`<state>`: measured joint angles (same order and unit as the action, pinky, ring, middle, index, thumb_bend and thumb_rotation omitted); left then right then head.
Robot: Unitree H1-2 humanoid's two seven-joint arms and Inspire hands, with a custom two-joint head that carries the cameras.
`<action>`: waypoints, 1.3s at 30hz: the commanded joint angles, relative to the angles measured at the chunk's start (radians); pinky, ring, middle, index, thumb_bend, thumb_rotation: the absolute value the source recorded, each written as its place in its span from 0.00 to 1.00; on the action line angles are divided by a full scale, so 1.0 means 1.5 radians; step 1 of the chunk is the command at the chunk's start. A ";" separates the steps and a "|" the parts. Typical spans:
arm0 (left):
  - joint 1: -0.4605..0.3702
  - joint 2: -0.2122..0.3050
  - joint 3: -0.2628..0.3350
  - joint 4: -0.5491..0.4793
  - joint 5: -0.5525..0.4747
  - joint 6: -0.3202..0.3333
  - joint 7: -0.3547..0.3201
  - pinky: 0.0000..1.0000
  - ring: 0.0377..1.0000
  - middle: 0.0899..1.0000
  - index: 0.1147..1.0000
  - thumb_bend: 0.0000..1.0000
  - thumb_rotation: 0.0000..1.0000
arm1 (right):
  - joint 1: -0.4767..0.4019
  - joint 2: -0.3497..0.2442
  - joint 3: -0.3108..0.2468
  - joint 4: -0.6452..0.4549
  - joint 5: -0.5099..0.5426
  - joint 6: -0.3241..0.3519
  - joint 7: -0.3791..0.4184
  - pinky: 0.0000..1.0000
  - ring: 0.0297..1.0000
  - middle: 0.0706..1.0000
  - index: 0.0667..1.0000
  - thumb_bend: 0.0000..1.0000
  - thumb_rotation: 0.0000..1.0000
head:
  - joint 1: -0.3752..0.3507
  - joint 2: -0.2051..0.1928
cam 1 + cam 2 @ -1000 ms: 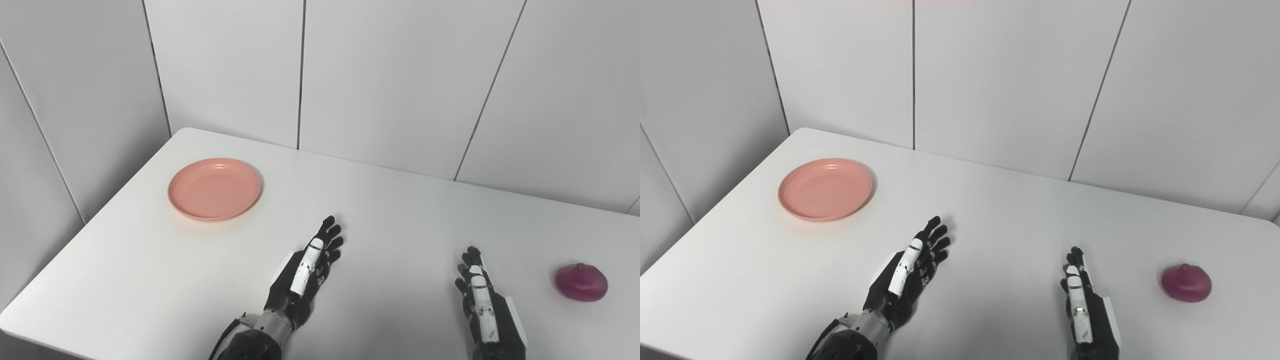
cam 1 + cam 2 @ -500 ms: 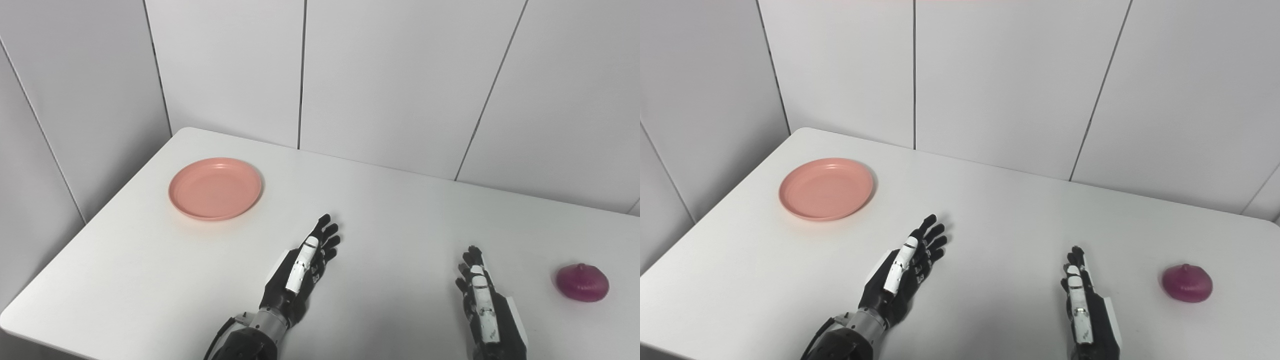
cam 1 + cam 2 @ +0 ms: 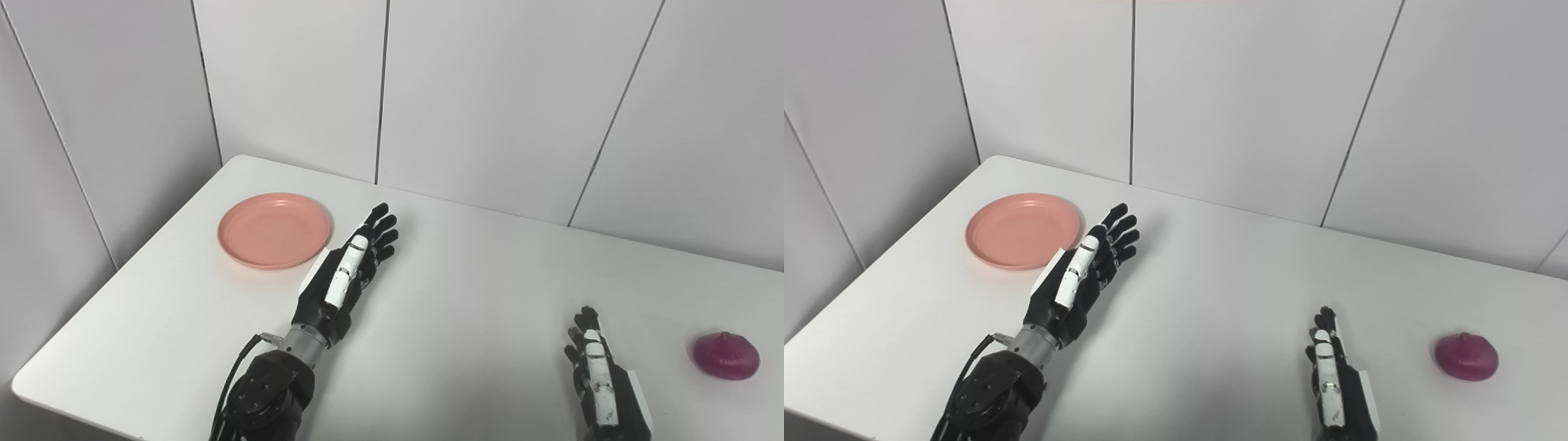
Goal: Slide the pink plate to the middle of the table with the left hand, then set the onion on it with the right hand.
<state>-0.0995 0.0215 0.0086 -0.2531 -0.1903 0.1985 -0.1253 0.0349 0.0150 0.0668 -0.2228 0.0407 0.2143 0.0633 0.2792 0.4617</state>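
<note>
pink plate (image 3: 274, 229): left eye view, sits at the table's far left, nothing in it
step: reach for the plate, slide not begun by my read
left hand (image 3: 343, 275): fingers apart and straight, holds nothing, just beside the plate's right rim, contact unclear
next move: likely needs the hand on the plate's rim or far side, then a pull toward the middle of the white table (image 3: 478, 275)
right hand (image 3: 1332, 383): right eye view, low at near edge, fingers extended, holds nothing, waits
onion (image 3: 1466, 356): purple, on the table at right, near the right hand, not touching
plate, right eye view: also bare
</note>
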 commanded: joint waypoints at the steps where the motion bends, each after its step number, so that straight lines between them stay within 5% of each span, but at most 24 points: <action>1: -0.055 0.015 0.016 -0.042 -0.005 0.007 0.011 0.98 0.96 0.97 0.95 0.44 1.00 | -0.018 0.004 0.000 -0.011 0.003 -0.025 0.001 1.00 1.00 1.00 1.00 0.10 1.00 | 0.000 -0.001; 9: -0.129 0.068 0.075 -0.033 -0.018 0.016 0.017 0.97 0.96 0.97 0.94 0.44 1.00 | -0.019 0.008 -0.003 -0.004 0.008 -0.030 -0.001 1.00 1.00 1.00 1.00 0.11 1.00 | 0.005 -0.007; 21: -0.265 0.163 0.153 0.092 -0.050 0.012 0.027 0.93 0.92 0.92 0.88 0.40 0.99 | -0.020 0.008 -0.005 -0.002 0.007 -0.029 -0.002 1.00 1.00 1.00 1.00 0.09 1.00 | 0.011 -0.017; 39: -0.334 0.246 0.206 0.304 -0.048 -0.011 0.033 0.88 0.90 0.89 0.86 0.36 1.00 | -0.019 0.005 -0.010 0.004 0.015 -0.036 0.000 1.00 1.00 1.00 1.00 0.08 1.00 | 0.021 -0.031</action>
<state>-0.5250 0.3641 0.3059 0.2089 -0.2551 0.2171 -0.0825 0.0313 0.0198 0.0555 -0.1959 0.0571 0.2138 0.0620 0.3099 0.4157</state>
